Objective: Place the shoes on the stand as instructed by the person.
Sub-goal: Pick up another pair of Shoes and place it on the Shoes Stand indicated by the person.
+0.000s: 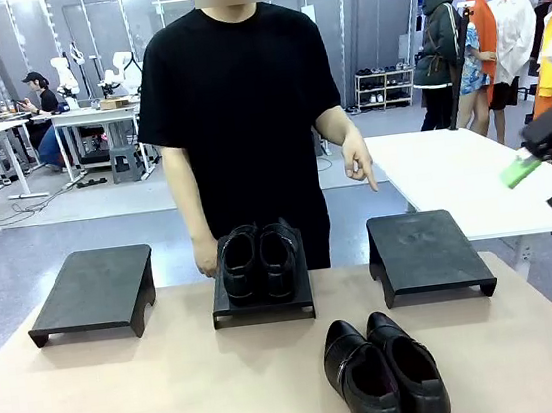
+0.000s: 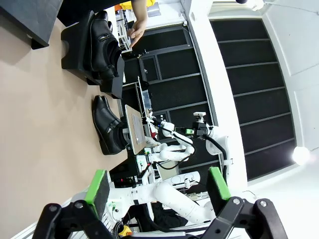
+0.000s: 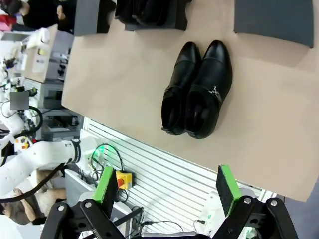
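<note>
Left end effector (black, two-finger, green pads) [image 2: 157, 188]: jaws wide apart, empty.
Right end effector [image 3: 166, 185]: same build, jaws wide apart, empty, raised.
Person's hand [image 1: 358, 162]: index finger pointing down.

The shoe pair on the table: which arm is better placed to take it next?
Probably the right: the pair lies right of centre, by the stand the person's hand points toward, and the open right gripper faces it.

Tan table [image 1: 129, 403] bears 3 black stands [image 1: 92, 284], 2 shoe pairs [image 1: 385, 373].
</note>
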